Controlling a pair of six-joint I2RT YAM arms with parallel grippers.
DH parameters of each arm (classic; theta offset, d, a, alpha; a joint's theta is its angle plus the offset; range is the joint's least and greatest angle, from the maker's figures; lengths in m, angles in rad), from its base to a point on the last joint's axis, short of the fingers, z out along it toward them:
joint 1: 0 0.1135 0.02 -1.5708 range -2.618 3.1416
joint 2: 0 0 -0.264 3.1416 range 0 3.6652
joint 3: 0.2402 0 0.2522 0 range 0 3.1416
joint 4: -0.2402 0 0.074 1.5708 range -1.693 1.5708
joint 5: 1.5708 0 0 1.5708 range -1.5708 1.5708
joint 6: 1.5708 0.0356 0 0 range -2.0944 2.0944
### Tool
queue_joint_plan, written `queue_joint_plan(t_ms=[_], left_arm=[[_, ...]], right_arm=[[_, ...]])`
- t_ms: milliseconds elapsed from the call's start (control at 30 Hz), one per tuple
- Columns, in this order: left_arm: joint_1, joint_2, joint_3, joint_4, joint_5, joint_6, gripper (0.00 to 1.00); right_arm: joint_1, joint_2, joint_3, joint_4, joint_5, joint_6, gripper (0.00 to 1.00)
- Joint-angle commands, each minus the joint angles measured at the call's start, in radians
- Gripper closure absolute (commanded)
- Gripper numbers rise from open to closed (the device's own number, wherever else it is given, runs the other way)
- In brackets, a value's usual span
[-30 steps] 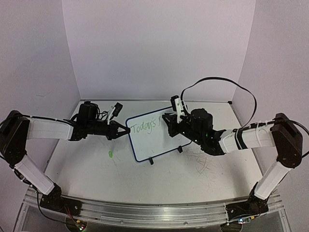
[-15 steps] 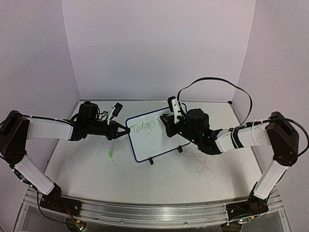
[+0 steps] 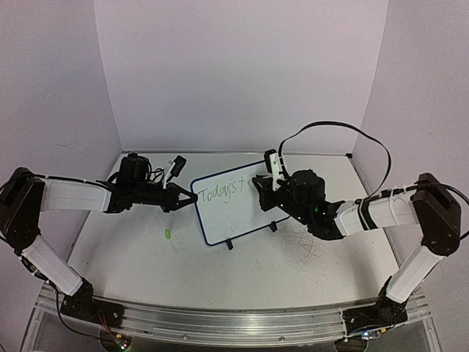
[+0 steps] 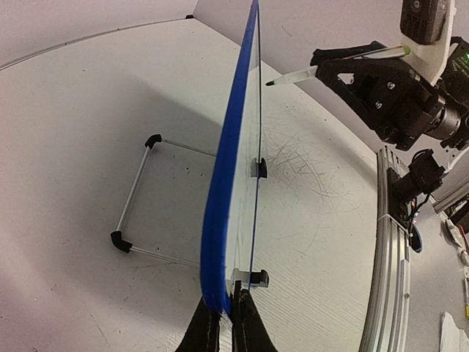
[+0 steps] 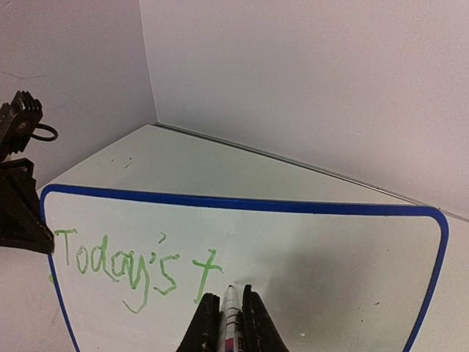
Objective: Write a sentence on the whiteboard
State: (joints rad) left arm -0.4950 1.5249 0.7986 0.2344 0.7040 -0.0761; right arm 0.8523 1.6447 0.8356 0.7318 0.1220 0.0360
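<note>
The whiteboard [image 3: 233, 216] stands upright on its black feet in the middle of the table. Green handwriting [image 3: 220, 193] on its upper left reads "Today's" plus one more letter like an f or t, clear in the right wrist view [image 5: 132, 264]. My left gripper [image 3: 192, 198] is shut on the board's left edge, seen edge-on in the left wrist view [image 4: 223, 312]. My right gripper [image 3: 260, 189] is shut on a white marker [image 5: 231, 315]. The marker tip is just right of the last letter, a small gap off the whiteboard [image 4: 229, 161].
A small green piece [image 3: 168, 234] lies on the table left of the board. Old scribble marks [image 3: 311, 253] cover the table on the right. The board's wire stand [image 4: 139, 198] sticks out behind it. Walls close the back and sides.
My right gripper with the marker shifted left along the board, then back right. The last green letter now shows a cross stroke. The left arm and the board have not moved.
</note>
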Motion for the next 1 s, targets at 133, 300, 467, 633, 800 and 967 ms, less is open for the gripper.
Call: queue_joint_plan(t_ms=[133,300,467,633,800,967], left_arm=[[0.0,-0.011,0.025,-0.037,-0.063,0.075,1.0],[0.001,-0.012,0.026,-0.038,-0.062,0.075,1.0],[0.001,-0.009,0.027,-0.039,-0.061,0.075,1.0],[0.001,-0.01,0.026,-0.041,-0.062,0.075,1.0],[0.001,-0.01,0.028,-0.044,-0.063,0.101,1.0],[0.0,-0.009,0.029,-0.047,-0.063,0.102,1.0]], right_arm=[[-0.024,-0.016,0.007,0.098,-0.082,0.023,1.0],[-0.023,0.018,0.044,0.082,-0.056,0.01,1.0],[-0.023,0.026,0.057,0.081,-0.048,0.002,1.0],[-0.024,0.036,0.061,0.076,-0.032,0.002,1.0],[-0.024,0.055,0.08,0.053,-0.026,0.002,1.0],[-0.023,0.06,0.079,0.037,-0.005,0.005,1.0]])
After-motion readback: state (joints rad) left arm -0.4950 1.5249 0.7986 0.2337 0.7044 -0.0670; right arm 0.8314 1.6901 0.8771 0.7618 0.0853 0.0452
